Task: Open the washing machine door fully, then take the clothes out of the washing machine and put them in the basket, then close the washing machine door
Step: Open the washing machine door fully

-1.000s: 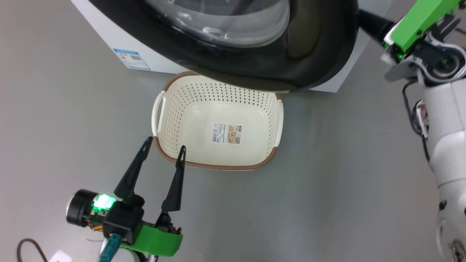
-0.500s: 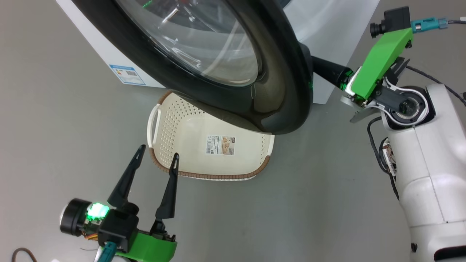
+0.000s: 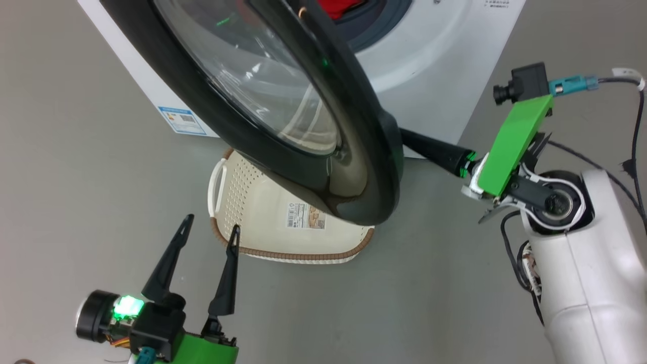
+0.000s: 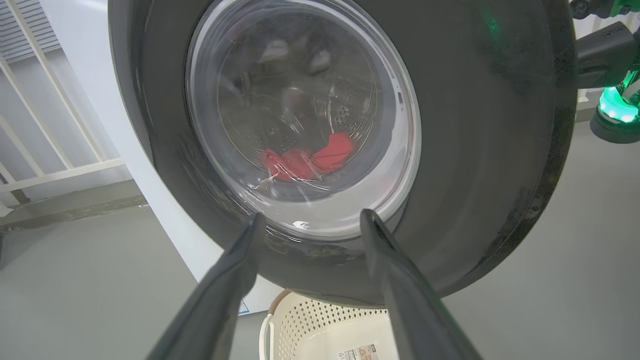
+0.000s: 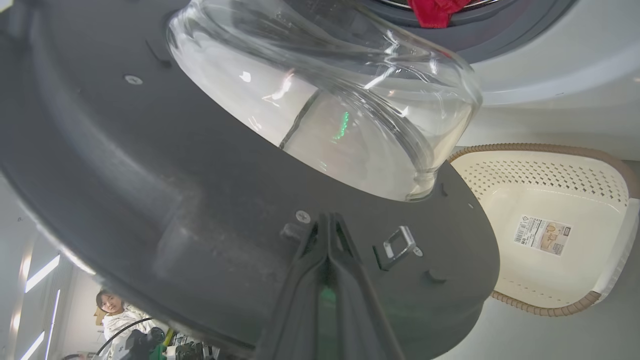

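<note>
Right hand (image 3: 429, 149) clenched shut, tips tucked behind the washing machine door (image 3: 369, 167), which stands partway open over the basket (image 3: 283, 254) on the floor (image 3: 429, 303); left hand (image 3: 211, 223) spread wide, empty, near the basket | left wrist: red clothes (image 4: 310, 160) sit in the drum (image 4: 345, 112) behind the glass (image 4: 240, 100) | right wrist: pressed-together fingers (image 5: 302, 280) right up at the door's inner face

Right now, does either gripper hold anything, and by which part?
Nothing is held. The left gripper is open and empty. The right gripper is shut on nothing; its tips seem to press the inner face of the washing machine door.
</note>
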Robot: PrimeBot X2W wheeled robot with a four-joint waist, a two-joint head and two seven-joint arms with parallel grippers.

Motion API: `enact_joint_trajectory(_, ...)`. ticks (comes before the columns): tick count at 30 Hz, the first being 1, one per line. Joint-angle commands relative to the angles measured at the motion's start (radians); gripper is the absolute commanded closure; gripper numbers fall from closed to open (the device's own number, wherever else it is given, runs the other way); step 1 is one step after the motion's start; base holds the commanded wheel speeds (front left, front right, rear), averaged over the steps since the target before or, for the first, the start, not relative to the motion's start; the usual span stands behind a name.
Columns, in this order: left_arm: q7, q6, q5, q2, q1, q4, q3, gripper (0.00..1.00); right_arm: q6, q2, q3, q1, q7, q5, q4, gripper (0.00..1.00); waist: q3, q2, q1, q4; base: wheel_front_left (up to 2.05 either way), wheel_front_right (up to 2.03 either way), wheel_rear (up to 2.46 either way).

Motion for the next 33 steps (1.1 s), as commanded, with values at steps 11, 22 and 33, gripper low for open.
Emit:
enact_joint_trajectory(11,-0.005,0.033,-0.018,0.031,0.032,-0.026,0.059,0.00,0.010,0.033,0.123,0.104,0.000,0.059,-0.100,1.00,-0.044,0.0000,0.0000,0.045,0.00,0.00,0.00)
enact_joint_trajectory(22,-0.005,0.062,-0.039,0.043,0.101,-0.047,0.082,0.00,0.010,0.033,0.235,0.158,-0.042,0.127,-0.106,1.00,-0.088,0.0000,0.0000,0.127,0.00,0.00,0.00)
enact_joint_trajectory(33,0.008,0.083,-0.049,0.054,0.151,-0.073,0.088,0.00,0.010,0.033,0.310,0.212,-0.076,0.177,-0.110,1.00,-0.151,0.0000,0.0000,0.206,0.00,0.00,0.00)
